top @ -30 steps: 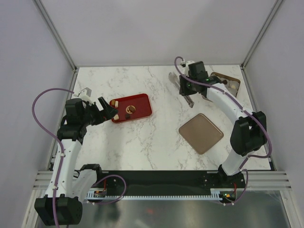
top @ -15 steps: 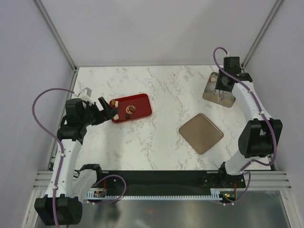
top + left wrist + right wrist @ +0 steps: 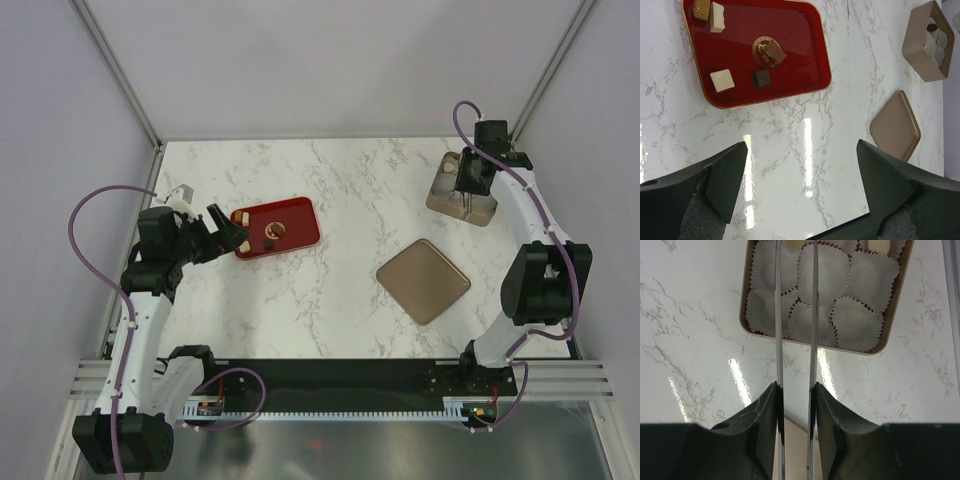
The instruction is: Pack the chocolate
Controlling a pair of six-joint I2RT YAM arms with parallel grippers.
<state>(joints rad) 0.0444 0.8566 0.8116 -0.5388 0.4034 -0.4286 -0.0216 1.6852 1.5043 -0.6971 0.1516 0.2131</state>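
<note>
Several blocks of chocolate (image 3: 721, 80), glossy red tray (image 3: 795, 30) — veined marble table (image 3: 790, 140).

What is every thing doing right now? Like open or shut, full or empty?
Box, open, lid off.
Paper cups, mostly empty.
Lid, flat on the table, away from the box.
Tray, holding five chocolates.
Left claw, wide open, empty, near the tray.
Right claw, over the box, pinching a cream chocolate.
</note>
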